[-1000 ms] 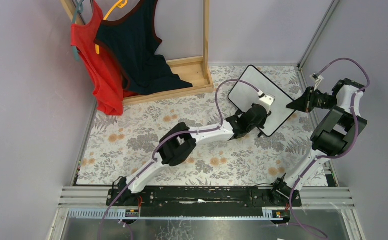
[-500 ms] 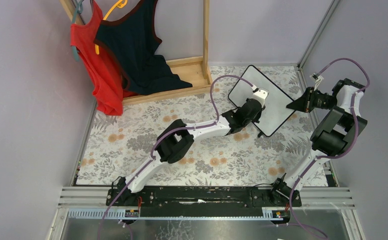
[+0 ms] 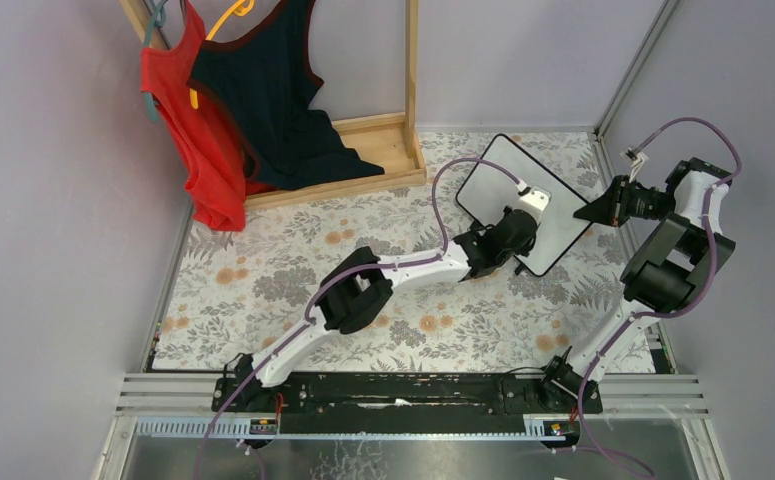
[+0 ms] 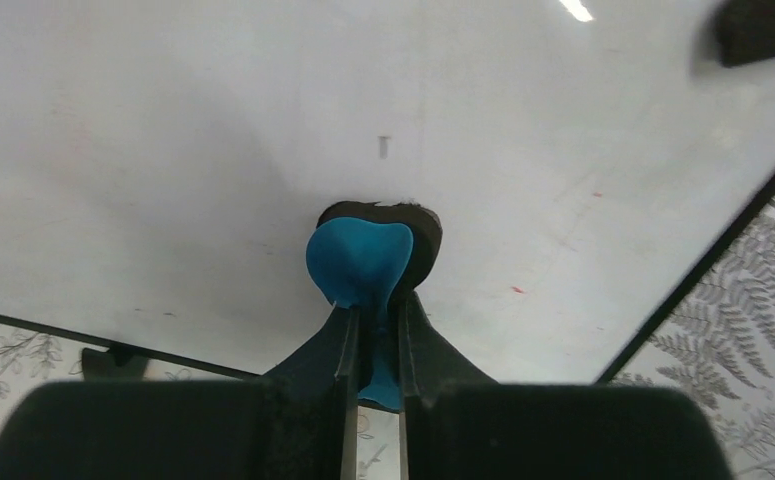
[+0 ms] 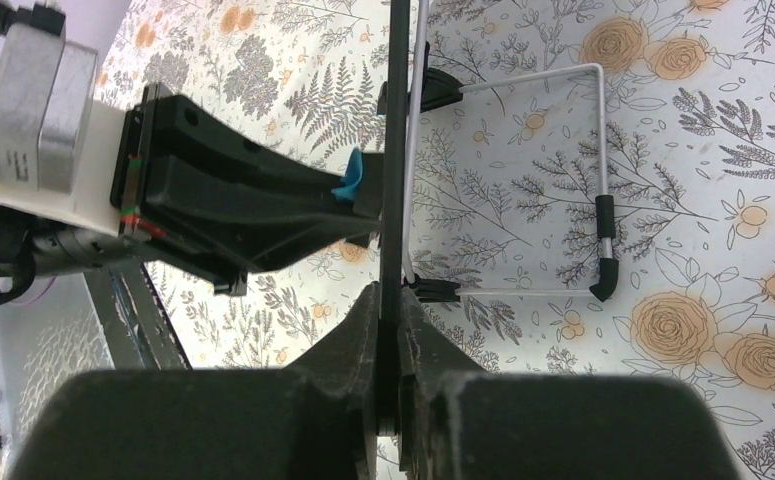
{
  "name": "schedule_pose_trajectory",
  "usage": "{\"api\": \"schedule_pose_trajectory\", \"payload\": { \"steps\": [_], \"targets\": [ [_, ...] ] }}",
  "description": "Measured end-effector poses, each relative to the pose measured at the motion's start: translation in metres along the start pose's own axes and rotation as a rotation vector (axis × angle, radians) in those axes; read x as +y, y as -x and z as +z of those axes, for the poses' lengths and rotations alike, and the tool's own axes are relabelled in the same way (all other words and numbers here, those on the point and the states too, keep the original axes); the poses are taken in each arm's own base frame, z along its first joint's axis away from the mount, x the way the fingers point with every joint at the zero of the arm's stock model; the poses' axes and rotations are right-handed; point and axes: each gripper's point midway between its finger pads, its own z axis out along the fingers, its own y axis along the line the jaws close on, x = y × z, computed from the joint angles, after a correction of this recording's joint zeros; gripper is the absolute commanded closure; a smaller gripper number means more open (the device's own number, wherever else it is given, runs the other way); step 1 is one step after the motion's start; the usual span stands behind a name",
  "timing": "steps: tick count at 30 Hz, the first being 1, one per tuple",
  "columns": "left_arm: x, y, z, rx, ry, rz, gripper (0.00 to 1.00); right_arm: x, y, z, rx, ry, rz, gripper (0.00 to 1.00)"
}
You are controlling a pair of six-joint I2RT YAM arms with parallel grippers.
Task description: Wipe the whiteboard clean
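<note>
The whiteboard (image 3: pixel 498 180), white with a thin black frame, stands tilted on the floral table at the back right. It fills the left wrist view (image 4: pixel 213 130) with a few faint marks; in the right wrist view it shows edge-on (image 5: pixel 397 120). My left gripper (image 3: pixel 525 222) is shut on the small blue eraser (image 4: pixel 355 262), whose dark pad presses on the board face. My right gripper (image 3: pixel 591 212) is shut on the board's right edge, jaws clamped on the frame (image 5: pixel 393 310). The eraser's blue tip also shows in the right wrist view (image 5: pixel 351 172).
A wooden rack (image 3: pixel 408 90) with a red top (image 3: pixel 188 130) and a dark top (image 3: pixel 273 100) stands at the back left. The board's wire stand (image 5: pixel 573 180) rests on the floral cloth (image 3: pixel 263 270). Aluminium rails (image 3: pixel 623 90) border the right side.
My left gripper with the eraser swung up-left across the board half a second ago and has now come back right and down. The board shifted slightly. The right gripper kept its hold.
</note>
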Motion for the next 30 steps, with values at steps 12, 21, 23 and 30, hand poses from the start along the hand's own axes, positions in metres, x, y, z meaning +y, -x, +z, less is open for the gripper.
{"api": "schedule_pose_trajectory", "payload": {
  "steps": [12,21,23,30],
  "targets": [
    [-0.051,-0.019,-0.011,0.031,-0.105,0.000,1.00,0.000,0.000,0.000,-0.001,0.001,-0.008,1.00],
    [-0.048,-0.019,-0.010,0.032,-0.100,-0.002,1.00,0.000,0.000,0.000,-0.001,0.001,-0.013,1.00],
    [-0.044,-0.018,-0.009,0.032,-0.093,-0.004,1.00,0.000,0.000,0.000,-0.001,0.001,-0.013,1.00],
    [-0.031,-0.014,-0.004,0.042,-0.100,-0.015,1.00,-0.001,0.002,0.002,-0.012,0.004,-0.026,1.00]
  ]
}}
